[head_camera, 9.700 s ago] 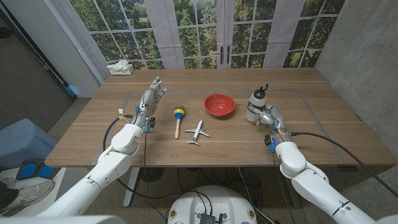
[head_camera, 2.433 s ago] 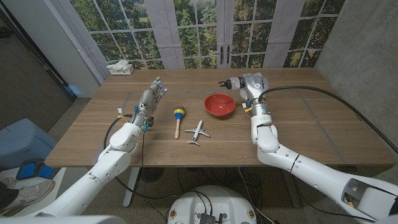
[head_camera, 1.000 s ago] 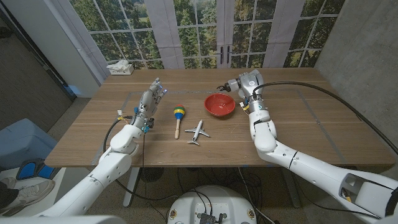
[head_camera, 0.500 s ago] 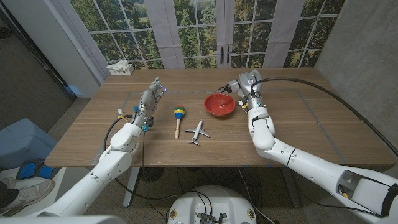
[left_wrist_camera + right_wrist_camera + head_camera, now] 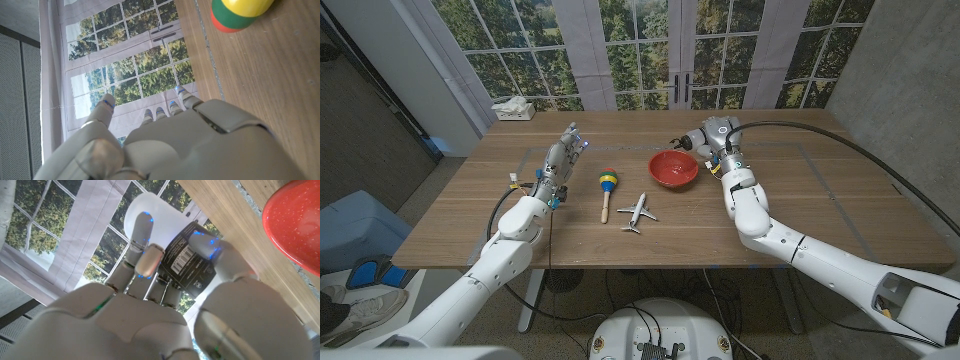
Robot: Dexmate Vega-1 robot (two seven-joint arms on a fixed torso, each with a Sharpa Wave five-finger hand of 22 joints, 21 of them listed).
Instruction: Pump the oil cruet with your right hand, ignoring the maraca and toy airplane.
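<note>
Beside the round red bowl [image 5: 673, 168], on its right, the right hand [image 5: 712, 137] is wrapped around the white oil cruet with a black label [image 5: 176, 255], lifted off the wooden worktop [image 5: 820, 200]. I think it is tipping the cruet to pour into the bowl; next it must turn the cruet upright again and set it down. Far to the bowl's left, the left hand [image 5: 560, 160] holds nothing, fingers straight.
</note>
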